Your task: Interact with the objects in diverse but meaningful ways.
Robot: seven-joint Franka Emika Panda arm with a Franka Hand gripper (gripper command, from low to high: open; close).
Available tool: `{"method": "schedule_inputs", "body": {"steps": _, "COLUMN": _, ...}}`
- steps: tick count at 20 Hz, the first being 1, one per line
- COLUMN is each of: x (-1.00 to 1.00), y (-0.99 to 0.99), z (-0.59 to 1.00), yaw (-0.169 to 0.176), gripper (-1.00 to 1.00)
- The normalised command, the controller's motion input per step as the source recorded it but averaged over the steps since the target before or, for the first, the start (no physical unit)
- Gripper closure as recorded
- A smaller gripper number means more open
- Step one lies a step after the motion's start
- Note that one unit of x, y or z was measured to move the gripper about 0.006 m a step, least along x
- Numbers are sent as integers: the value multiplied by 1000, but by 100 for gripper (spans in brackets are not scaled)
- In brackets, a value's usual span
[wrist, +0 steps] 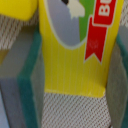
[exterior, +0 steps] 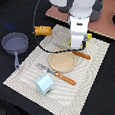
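The end effector [wrist: 75, 75] straddles the yellow box with red label [wrist: 75, 55], its pads [wrist: 27, 80] flanking both sides, apparently closing for a lift; contact cannot be confirmed. Nearby on the bench's mat [exterior: 21, 75] lie the wooden plate [exterior: 61, 62] and milk carton [exterior: 44, 84].

— What do we see on the placemat [exterior: 87, 71]?
— A round wooden board [exterior: 61, 62], orange-handled cutlery [exterior: 61, 76], a milk carton [exterior: 44, 84]. A grey pan [exterior: 13, 43] lies beside; our arm [exterior: 80, 20] hangs above.
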Motion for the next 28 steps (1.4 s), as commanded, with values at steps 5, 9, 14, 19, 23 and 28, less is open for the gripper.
{"method": "schedule_inputs", "body": {"steps": 5, "x": -17, "y": -73, "z": 1000, "yaw": -68, "gripper": 100}}
{"method": "schedule_inputs", "body": {"steps": 9, "x": 4, "y": -139, "z": 965, "yaw": -44, "gripper": 100}}
{"method": "schedule_inputs", "body": {"steps": 14, "x": -6, "y": -171, "z": 866, "yaw": -16, "gripper": 100}}
{"method": "schedule_inputs", "body": {"steps": 19, "x": -118, "y": -322, "z": 554, "yaw": -5, "gripper": 100}}
{"method": "schedule_inputs", "body": {"steps": 23, "x": -456, "y": -682, "z": 24, "yaw": 0, "gripper": 100}}
{"method": "schedule_inputs", "body": {"steps": 28, "x": -602, "y": -762, "z": -150, "yaw": 0, "gripper": 100}}
